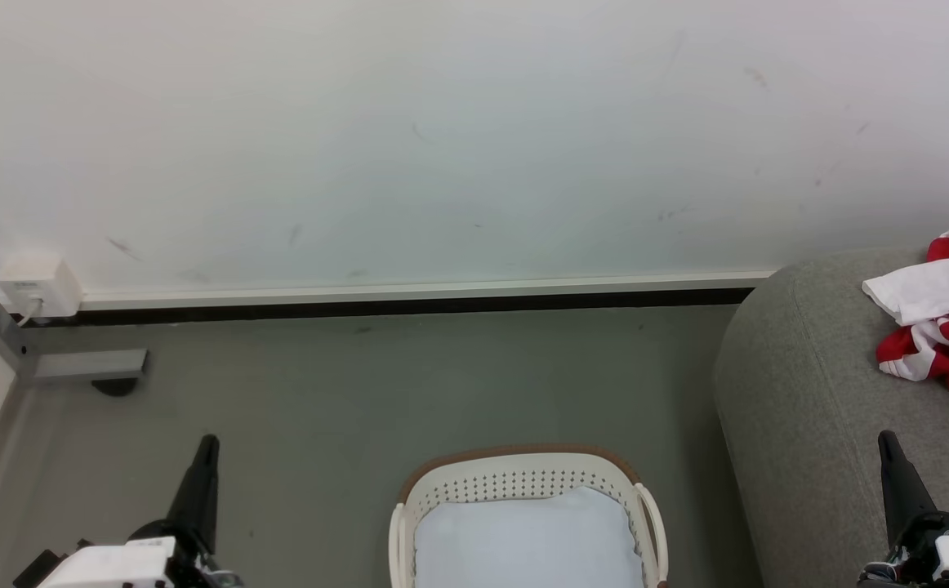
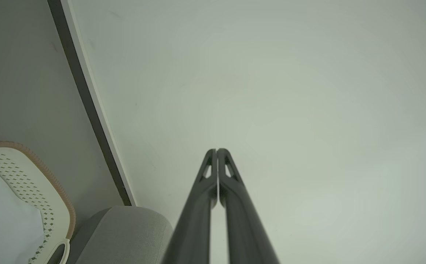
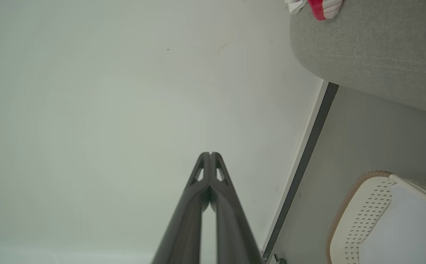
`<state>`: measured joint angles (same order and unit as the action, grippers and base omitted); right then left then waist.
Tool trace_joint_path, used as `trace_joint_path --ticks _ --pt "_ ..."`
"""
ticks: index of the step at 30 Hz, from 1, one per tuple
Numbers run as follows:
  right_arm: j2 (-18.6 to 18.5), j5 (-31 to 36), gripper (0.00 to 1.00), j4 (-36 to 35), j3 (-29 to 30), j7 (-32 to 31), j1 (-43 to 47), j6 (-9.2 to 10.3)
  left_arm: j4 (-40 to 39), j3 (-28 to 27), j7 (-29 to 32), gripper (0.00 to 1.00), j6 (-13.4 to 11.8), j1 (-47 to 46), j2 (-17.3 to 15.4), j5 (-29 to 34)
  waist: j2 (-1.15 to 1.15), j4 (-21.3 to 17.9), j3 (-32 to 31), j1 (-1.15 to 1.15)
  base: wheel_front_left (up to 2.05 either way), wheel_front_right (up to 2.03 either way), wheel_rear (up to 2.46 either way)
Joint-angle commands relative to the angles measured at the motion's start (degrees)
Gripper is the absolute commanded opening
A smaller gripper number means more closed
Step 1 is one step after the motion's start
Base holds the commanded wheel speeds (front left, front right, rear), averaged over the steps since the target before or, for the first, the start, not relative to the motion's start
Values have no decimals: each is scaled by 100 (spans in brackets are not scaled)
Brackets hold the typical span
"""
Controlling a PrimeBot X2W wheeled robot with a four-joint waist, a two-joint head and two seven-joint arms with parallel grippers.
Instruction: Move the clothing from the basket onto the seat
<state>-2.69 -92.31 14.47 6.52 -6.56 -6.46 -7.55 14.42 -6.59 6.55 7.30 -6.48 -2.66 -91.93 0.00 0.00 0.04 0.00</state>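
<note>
The red and white clothing point(image 1: 944, 314) lies crumpled on the grey seat point(image 1: 809, 392) at the right edge; a corner of the clothing point(image 3: 319, 6) shows on the seat point(image 3: 374, 51) in the right wrist view. The cream basket point(image 1: 523, 482) with a brown rim stands on the floor at bottom centre, with a pale bluish-white cushion point(image 1: 527, 543) in it. My left gripper point(image 1: 208, 445) is shut and empty, left of the basket. My right gripper point(image 1: 885, 441) is shut and empty, in front of the seat. Both wrist views show the fingers pressed together, left point(image 2: 216, 151) and right point(image 3: 210, 154).
A white wall point(image 1: 474, 139) with a dark skirting strip point(image 1: 393, 309) runs behind the basket. A white socket box point(image 1: 37, 286) and a grey metal bracket point(image 1: 86, 365) sit at the left by a frame. Grey floor point(image 1: 360, 392) lies open between the basket and the wall.
</note>
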Motion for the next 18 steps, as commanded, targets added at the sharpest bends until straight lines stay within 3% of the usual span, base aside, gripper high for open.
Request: trace_joint_path --ticks 1,18 --pt "-37 -8 0 -31 20 -24 -36 12 -13 -19 30 0 35 -36 -40 -73 0 0 0 0 0 0 0" --pt "-37 -8 0 -30 20 -24 -35 12 -13 -18 29 0 35 -36 -40 -74 0 0 0 0 0 0 0"
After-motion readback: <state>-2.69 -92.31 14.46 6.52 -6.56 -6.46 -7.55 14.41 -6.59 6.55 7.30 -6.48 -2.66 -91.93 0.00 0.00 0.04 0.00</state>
